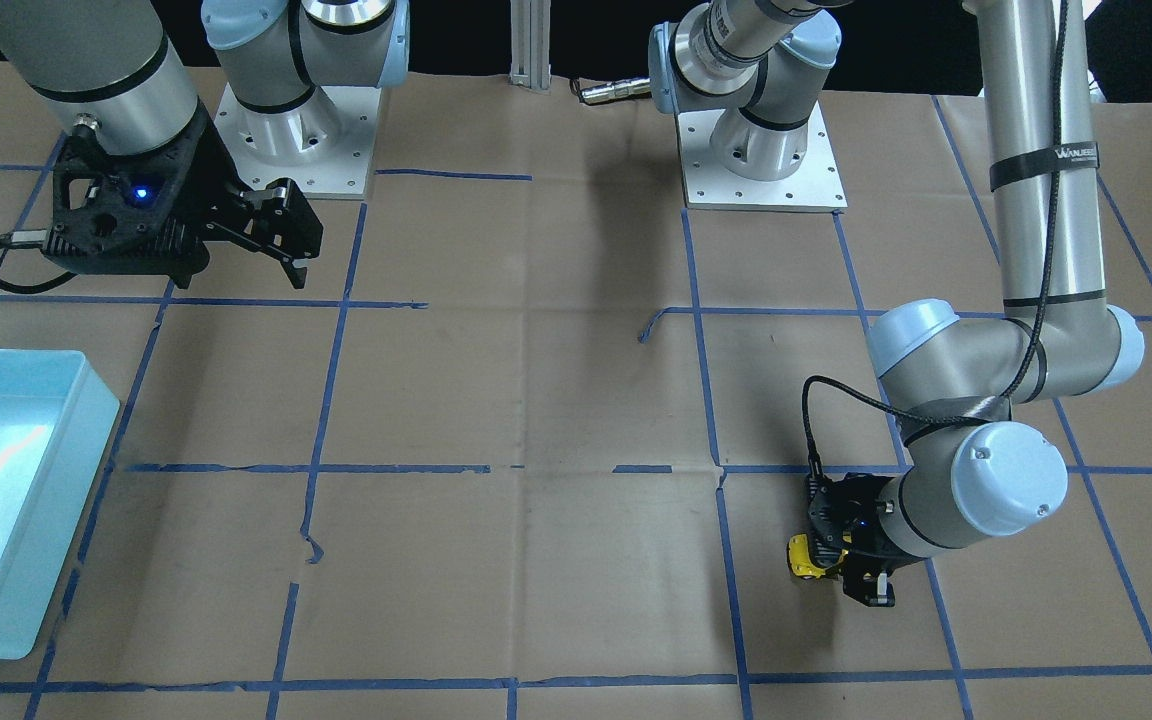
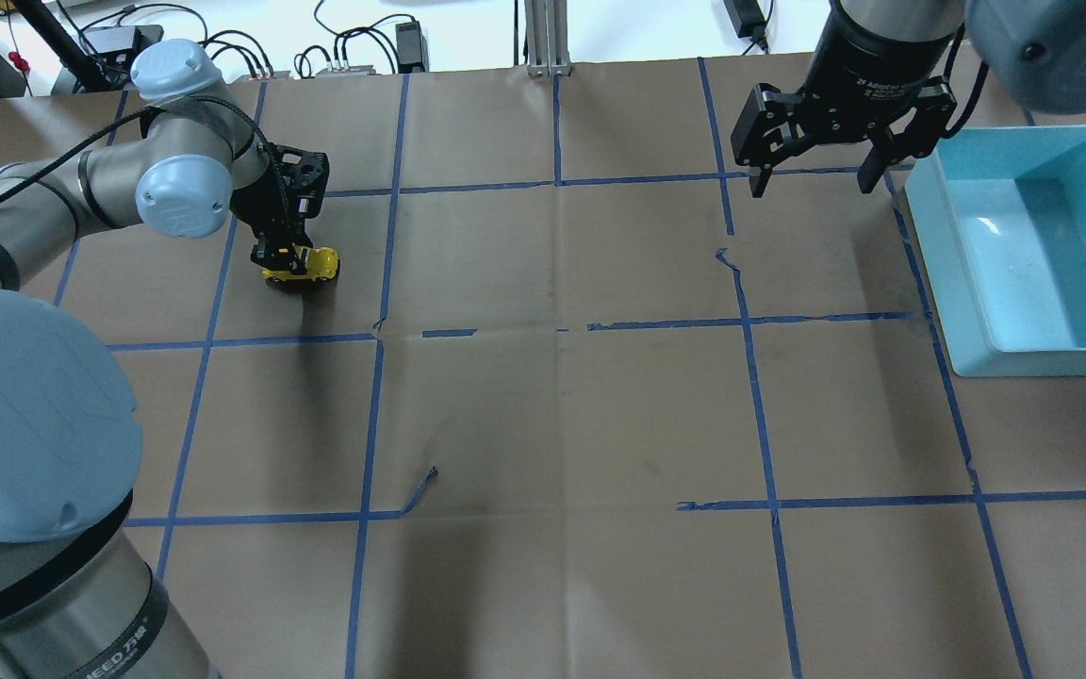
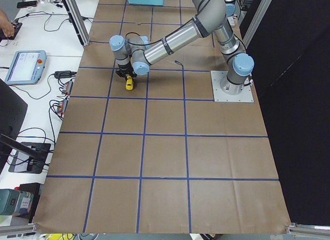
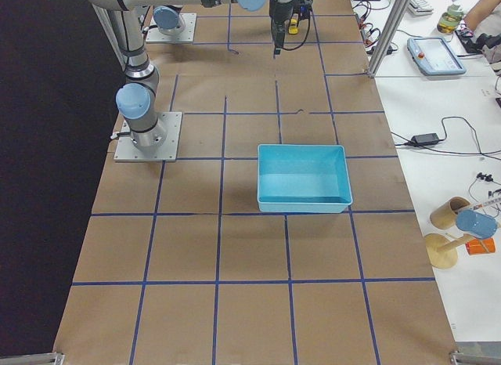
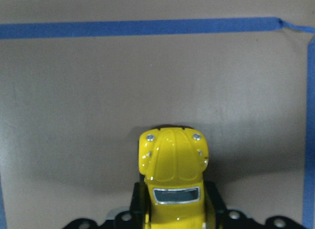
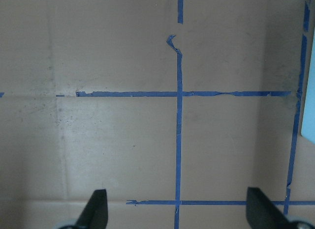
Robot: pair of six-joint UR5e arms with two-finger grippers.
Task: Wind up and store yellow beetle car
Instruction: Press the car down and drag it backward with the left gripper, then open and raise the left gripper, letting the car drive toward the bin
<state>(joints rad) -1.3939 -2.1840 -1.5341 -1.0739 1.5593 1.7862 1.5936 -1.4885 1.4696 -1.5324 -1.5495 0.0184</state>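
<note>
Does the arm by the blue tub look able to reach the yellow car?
Probably not: the yellow beetle car is far across the table from the right gripper, clamped in the left gripper.

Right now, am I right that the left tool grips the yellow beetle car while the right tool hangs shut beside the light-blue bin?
Not quite: the right tool is open, not shut; the right wrist-mounted view shows its fingertips wide apart. The rest holds: the left tool grips the yellow beetle car, and the right tool hangs beside the light-blue bin.
</note>
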